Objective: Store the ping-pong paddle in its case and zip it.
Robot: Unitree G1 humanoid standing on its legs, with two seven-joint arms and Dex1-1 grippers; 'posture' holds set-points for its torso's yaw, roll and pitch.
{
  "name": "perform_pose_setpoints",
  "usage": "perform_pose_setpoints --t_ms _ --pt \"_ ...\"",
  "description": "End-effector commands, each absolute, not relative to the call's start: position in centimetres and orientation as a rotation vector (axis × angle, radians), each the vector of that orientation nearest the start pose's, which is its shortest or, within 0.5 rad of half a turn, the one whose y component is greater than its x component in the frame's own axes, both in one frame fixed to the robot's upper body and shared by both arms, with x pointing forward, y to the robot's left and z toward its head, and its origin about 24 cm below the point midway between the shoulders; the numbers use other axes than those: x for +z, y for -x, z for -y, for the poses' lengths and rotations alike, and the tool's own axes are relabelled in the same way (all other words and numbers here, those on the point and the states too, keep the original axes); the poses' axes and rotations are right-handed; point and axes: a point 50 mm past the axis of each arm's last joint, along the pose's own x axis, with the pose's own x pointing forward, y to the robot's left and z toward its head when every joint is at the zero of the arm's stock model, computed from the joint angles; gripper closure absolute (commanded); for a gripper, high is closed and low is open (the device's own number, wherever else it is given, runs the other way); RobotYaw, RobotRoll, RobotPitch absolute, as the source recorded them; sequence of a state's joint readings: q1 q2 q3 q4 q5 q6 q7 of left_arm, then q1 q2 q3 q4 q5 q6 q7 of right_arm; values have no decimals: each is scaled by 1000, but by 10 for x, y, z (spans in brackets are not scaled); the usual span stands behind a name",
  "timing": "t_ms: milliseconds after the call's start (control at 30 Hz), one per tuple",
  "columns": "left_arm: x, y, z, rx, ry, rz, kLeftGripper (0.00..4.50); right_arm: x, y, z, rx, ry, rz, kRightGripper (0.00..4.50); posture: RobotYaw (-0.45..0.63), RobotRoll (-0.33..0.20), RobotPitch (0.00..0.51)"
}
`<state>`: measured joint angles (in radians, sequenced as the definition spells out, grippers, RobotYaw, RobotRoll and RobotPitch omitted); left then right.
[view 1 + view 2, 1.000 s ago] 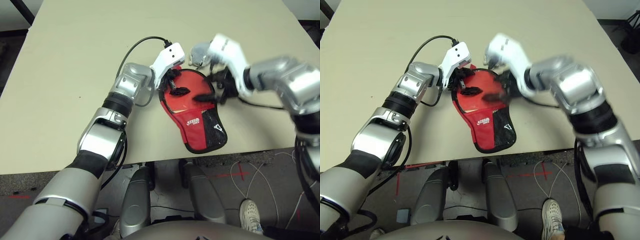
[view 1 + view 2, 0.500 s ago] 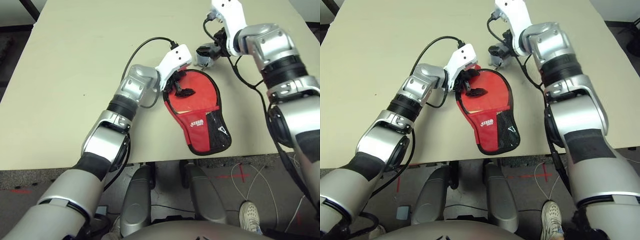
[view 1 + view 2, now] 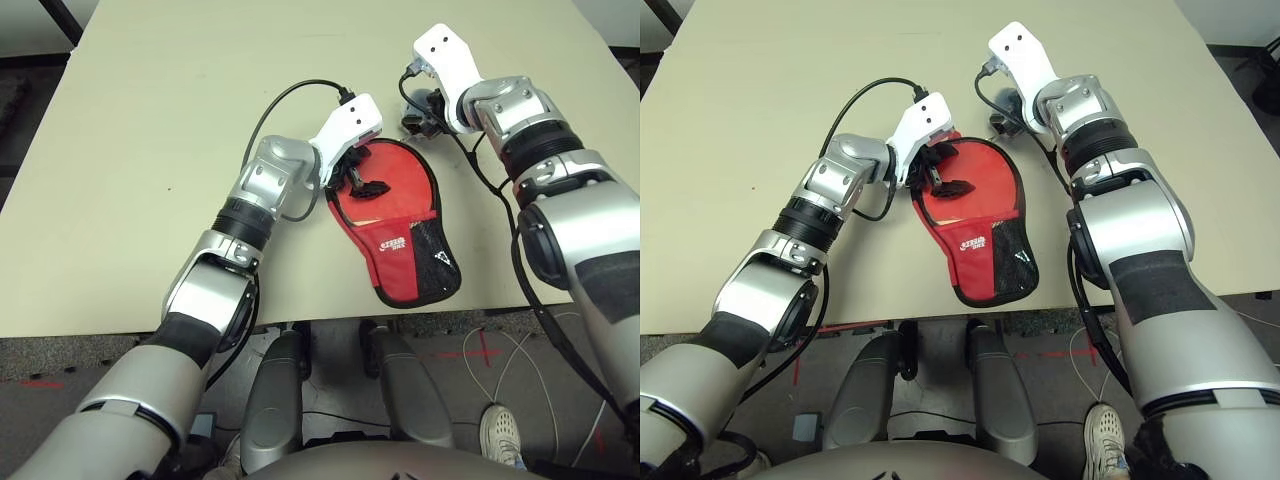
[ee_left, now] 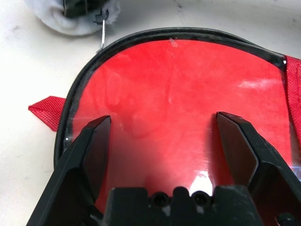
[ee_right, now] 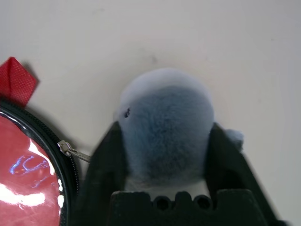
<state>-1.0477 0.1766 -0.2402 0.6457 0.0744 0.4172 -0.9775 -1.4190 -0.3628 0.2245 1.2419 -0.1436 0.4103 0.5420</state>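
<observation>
The case (image 3: pixel 398 232) lies flat under the spread fingers of the left gripper (image 4: pixel 171 141), its zipper apparently run only part-way round the rim with the paddle judged inside, while the right gripper (image 5: pixel 164 155), just beyond the rim, is closing around the fluffy pull (image 5: pixel 164 122).

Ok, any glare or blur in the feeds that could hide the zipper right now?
Left wrist view: white glare patches on the case, but its black zipper edge reads clearly. Right wrist view: the right gripper fingers look soft and blurred around the grey fuzzy lump; the metal zipper pull stays visible. Head views: even light, no glare.
</observation>
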Motion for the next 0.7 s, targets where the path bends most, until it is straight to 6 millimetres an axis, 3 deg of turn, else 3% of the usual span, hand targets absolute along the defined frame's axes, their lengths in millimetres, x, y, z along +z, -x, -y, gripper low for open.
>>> perform_pose_setpoints --t_ms 33,167,433,700 --pt "144 -372 -56 -1133 -450 -391 0 223 -426 162 337 566 -401 3096 23 0 250" --pt "144 -373 -54 -1136 -455 -398 0 227 -426 168 326 613 -399 4141 11 0 250" --pt "145 -376 -51 -1134 -457 -406 0 235 -416 199 369 797 -489 4196 -8 0 261" --pt "142 -375 -48 -1146 -450 -418 0 239 -383 236 427 963 -577 4197 -44 0 275"
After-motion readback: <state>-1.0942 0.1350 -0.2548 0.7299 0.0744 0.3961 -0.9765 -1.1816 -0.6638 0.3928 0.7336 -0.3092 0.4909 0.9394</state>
